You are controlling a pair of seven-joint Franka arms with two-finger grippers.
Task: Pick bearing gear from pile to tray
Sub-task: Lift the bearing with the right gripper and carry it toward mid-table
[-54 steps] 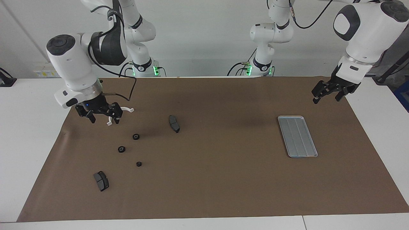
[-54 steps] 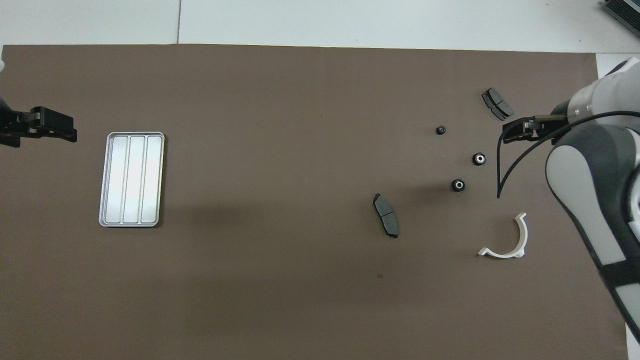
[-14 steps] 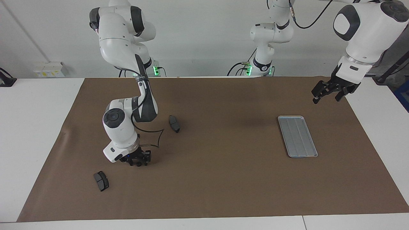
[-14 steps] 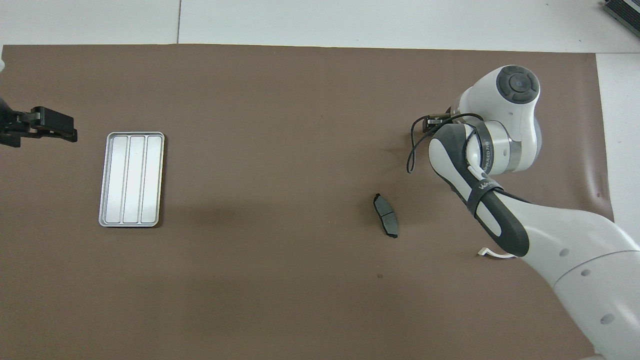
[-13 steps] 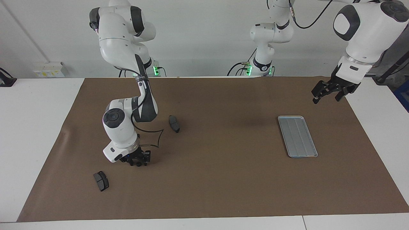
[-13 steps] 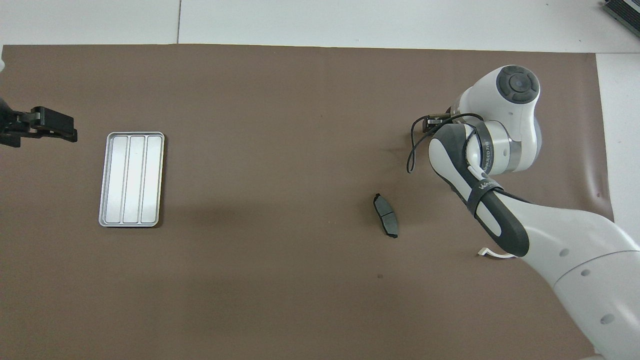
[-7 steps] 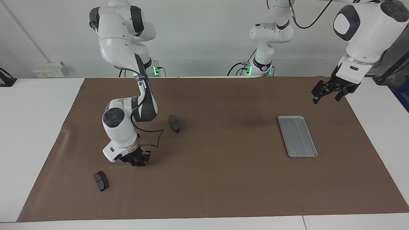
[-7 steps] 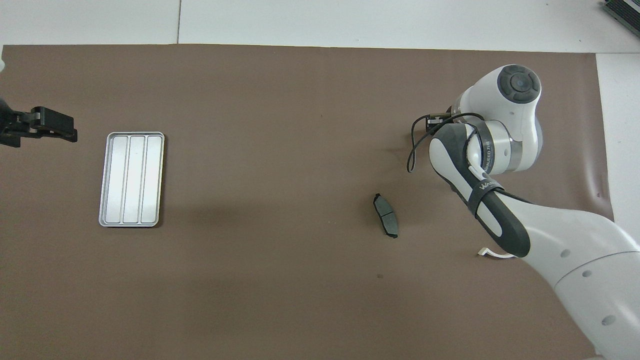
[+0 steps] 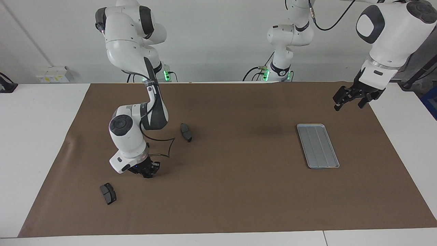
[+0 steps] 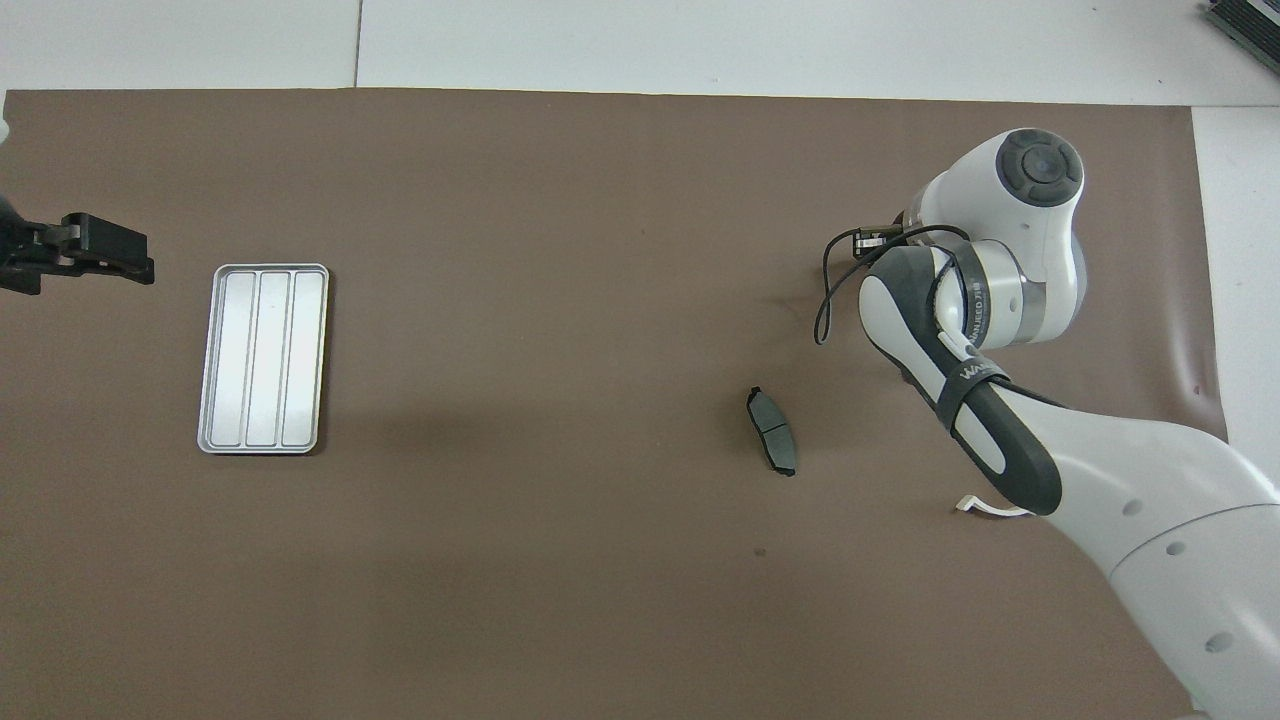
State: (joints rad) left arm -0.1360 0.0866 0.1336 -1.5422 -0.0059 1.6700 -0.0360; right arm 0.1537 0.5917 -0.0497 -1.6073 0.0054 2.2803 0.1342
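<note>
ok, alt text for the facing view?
The right gripper is down at the brown mat, shut, among scattered parts; whether it holds one cannot be seen. The left gripper hangs open over the mat near the empty tray.

White arms [image 9: 128, 136], black cables [image 9: 160, 145]

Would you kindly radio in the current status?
Right gripper shut, down on the mat among the pile; any gear hidden. Left gripper open, waiting near the tray. Tray bare; a dark pad in between.
</note>
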